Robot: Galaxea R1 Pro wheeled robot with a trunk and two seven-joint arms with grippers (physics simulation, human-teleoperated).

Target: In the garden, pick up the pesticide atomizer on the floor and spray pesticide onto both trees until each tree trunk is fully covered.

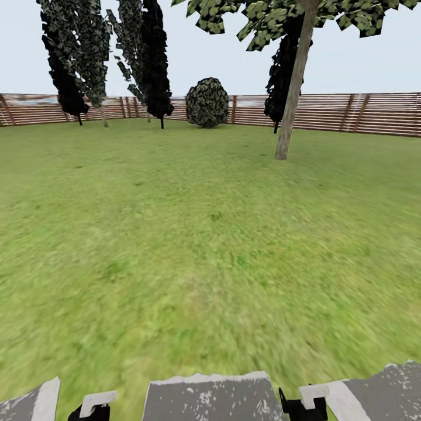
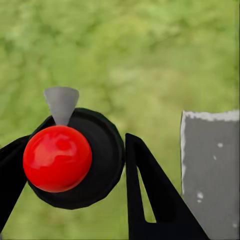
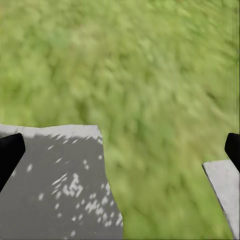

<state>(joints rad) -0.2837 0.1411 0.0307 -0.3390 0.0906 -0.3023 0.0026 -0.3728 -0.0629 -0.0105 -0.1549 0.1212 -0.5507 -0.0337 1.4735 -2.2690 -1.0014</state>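
Robot on the lawn point(image 1: 193, 245), facing the fence point(image 1: 374, 114). Left hand point(image 2: 75, 165) is pinching the pesticide atomizer point(image 2: 57, 158): red ball-shaped top with a grey nozzle, black body behind it, black fingers point(image 2: 145, 195) pressed on either side, seen in the left wrist view over grass. Right hand point(image 3: 120, 150) is spread wide, nothing between the fingertips, blurred grass and grey slabs beyond.

One task tree in sight: pale trunk point(image 1: 294, 88) at about 1 o'clock, far off, leaning slightly, base on the grass in front of the fence. No whitish specks visible on the bark from here, too far to be sure. Task looks like the approach stage; spraying not started, by my read.

Risks:
- spraying from this range, the mist would likely fall short of the trunk
- mistaking the dark cypress-like trees for targets
- the grip is near the atomizer's top, so it could slip or twist while the base drives
- nozzle direction relative to the trunk can't be told yet, so it may spray off-target

Counts: 1 pale-trunked tree, 1 atomizer, about 4 dark narrow trees (3 at 10–11 o'clock, 1 behind the pale trunk), 1 round bush point(image 1: 207, 103) at 12 o'clock, 2 hands.
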